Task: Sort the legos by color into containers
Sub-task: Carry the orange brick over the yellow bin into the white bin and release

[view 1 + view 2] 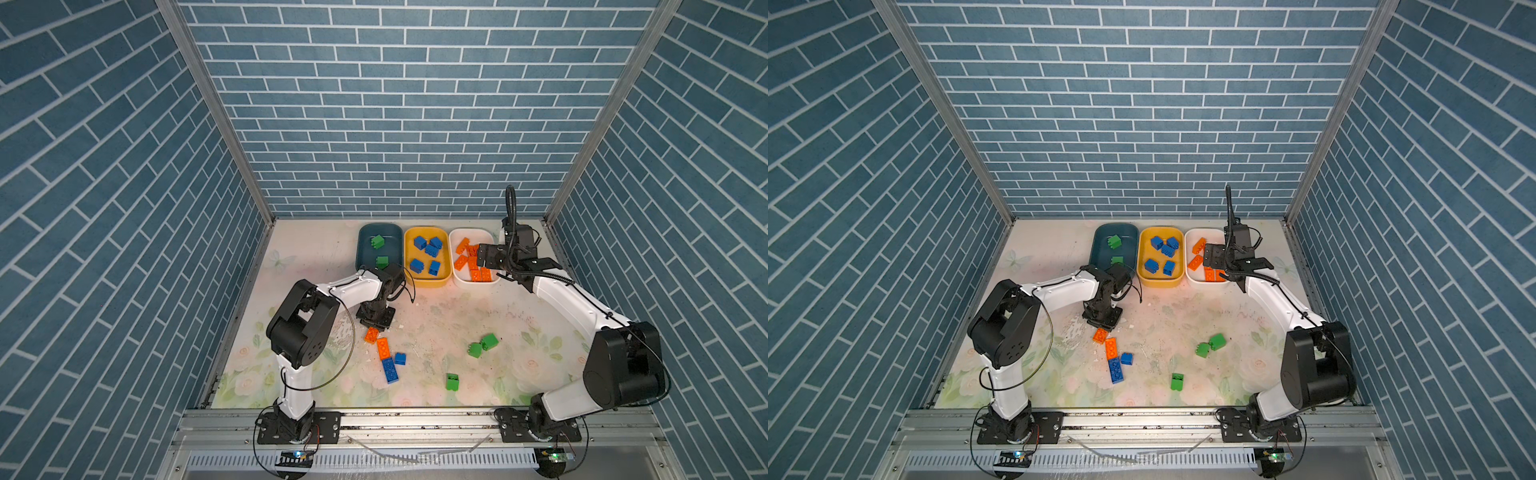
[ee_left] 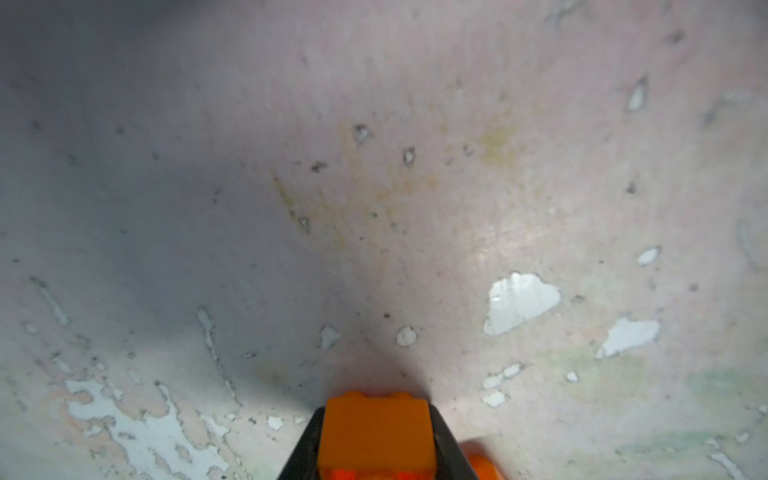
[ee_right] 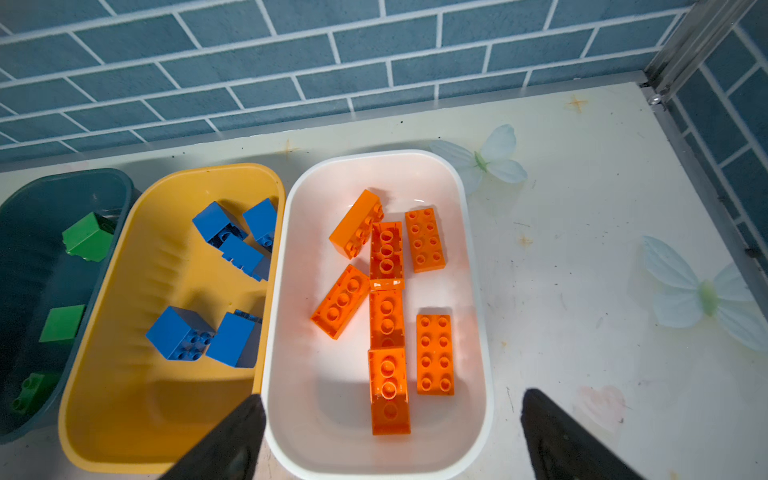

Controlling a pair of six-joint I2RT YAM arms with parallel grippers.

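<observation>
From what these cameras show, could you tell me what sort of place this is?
Probably a robot test booth, not a home: two arms bolted to an aluminium rail, brick-print panels in a metal frame, and a worn floral tabletop.

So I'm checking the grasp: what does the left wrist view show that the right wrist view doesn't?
Left wrist only: the left gripper shut on an orange plastic brick. Right wrist only: the open right gripper above the white plastic tub of orange bricks, beside the yellow tub and dark teal tub. Both: the pale scuffed tabletop.
</observation>
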